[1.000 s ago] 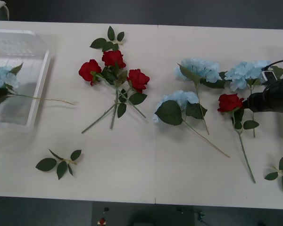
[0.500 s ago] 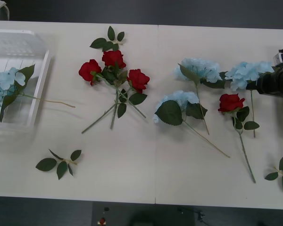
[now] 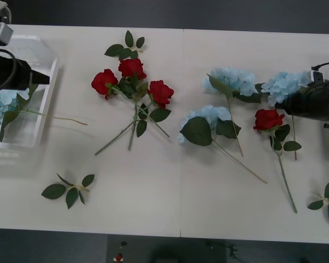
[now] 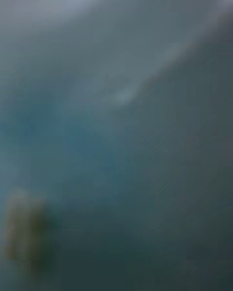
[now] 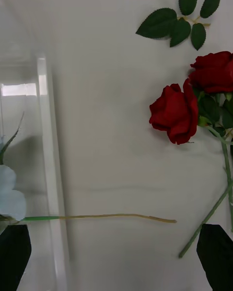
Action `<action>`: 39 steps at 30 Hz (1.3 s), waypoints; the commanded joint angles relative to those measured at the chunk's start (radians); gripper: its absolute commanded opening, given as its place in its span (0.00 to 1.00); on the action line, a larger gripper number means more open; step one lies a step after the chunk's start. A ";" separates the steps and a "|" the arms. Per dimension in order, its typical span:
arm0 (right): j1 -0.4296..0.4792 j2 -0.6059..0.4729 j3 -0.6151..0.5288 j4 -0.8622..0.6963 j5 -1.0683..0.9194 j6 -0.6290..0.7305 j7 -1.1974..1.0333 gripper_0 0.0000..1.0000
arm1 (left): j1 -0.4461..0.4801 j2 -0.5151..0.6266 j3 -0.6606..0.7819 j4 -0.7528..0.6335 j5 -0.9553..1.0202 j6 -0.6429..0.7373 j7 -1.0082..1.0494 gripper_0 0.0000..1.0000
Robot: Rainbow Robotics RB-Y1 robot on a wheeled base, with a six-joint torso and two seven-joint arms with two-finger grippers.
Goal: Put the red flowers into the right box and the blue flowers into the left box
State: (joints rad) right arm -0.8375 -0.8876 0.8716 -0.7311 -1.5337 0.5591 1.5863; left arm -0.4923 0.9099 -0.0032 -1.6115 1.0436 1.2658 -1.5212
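So the left box (image 3: 44, 93) sits right under the left gripper (image 5: 116, 257), whose fingers are spread wide with nothing between them. One blue flower (image 3: 3, 104) lies inside, its stem poking over the rim onto the table (image 3: 181, 192). Three more blue flowers (image 3: 230, 82) sit just beside the right gripper (image 3: 285, 105); can't tell if that one's spread or closed. A red flower (image 3: 267, 119) lies right below it, with three more roses (image 3: 132, 82) clustered between the arms.
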 commanded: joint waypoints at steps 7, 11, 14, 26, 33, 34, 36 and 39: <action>-0.029 0.012 -0.006 0.024 0.012 -0.007 -0.006 0.00 | -0.069 -0.212 -0.124 -0.062 -0.272 -0.052 0.144 1.00; -0.029 0.012 -0.006 0.019 0.012 -0.007 -0.006 0.00 | -0.069 -0.316 -0.141 -0.062 -0.389 -0.054 0.231 1.00; -0.031 0.012 -0.008 0.021 0.011 -0.007 -0.006 0.00 | -0.069 -0.362 -0.153 -0.062 -0.444 -0.055 0.294 1.00; -0.037 -0.044 -0.103 -0.039 -0.028 -0.008 -0.002 0.00 | -0.098 -0.396 -0.419 0.047 -0.720 -0.237 0.783 1.00; -0.035 -0.159 -0.141 -0.179 -0.118 -0.007 0.020 0.00 | -0.150 -0.398 -0.520 0.179 -0.790 -0.345 0.921 1.00; -0.034 -0.185 -0.141 -0.217 -0.186 0.004 0.029 0.00 | -0.158 -0.401 -0.525 0.194 -0.789 -0.355 0.928 1.00; -0.028 -0.225 -0.143 -0.271 -0.301 0.021 0.060 0.00 | -0.164 -0.402 -0.525 0.196 -0.787 -0.355 0.929 1.00; -0.009 -0.278 -0.164 -0.335 -0.502 0.073 0.173 0.00 | -0.181 -0.402 -0.525 0.196 -0.774 -0.355 0.932 1.00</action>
State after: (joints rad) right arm -0.8384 -1.1005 0.7340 -1.0150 -1.9428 0.6052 1.6136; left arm -0.6280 0.4977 -0.5480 -1.3997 0.2590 0.9181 -0.5888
